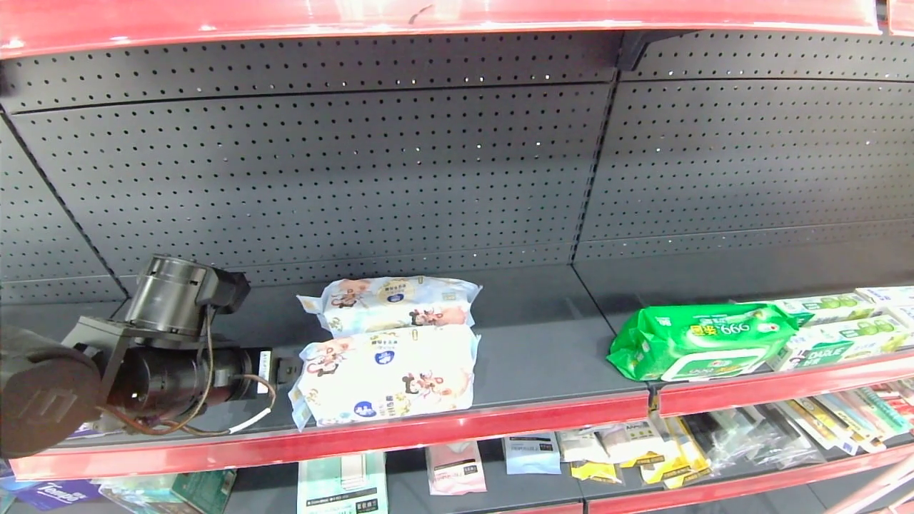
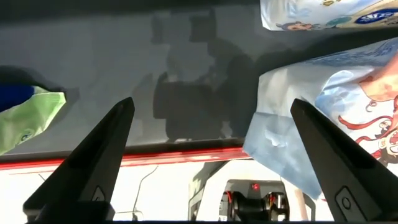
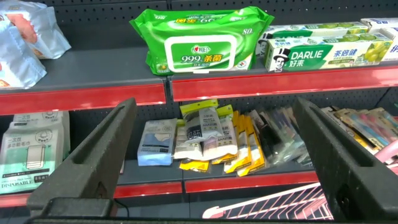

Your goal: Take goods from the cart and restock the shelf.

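Two white-and-blue cartoon-print wipe packs lie on the grey shelf (image 1: pixel 543 350), a rear pack (image 1: pixel 391 301) and a front pack (image 1: pixel 389 375) at the red front lip. My left arm (image 1: pixel 171 371) is above the shelf just left of the front pack. In the left wrist view my left gripper (image 2: pixel 211 106) is open over bare shelf, and the front pack's (image 2: pixel 323 124) edge lies beside one finger (image 2: pixel 329 155). My right gripper (image 3: pixel 214 106) is open and holds nothing, in front of the shelving, facing a green wipes pack (image 3: pixel 199 40).
The green wipes pack (image 1: pixel 703 341) and toothpaste boxes (image 1: pixel 835 325) fill the shelf's right bay. Small hanging packets (image 3: pixel 205 134) crowd the lower shelf. A pink cart rim (image 3: pixel 267 208) shows below. A green pack's corner (image 2: pixel 28 121) lies on the shelf beyond the left gripper's other finger.
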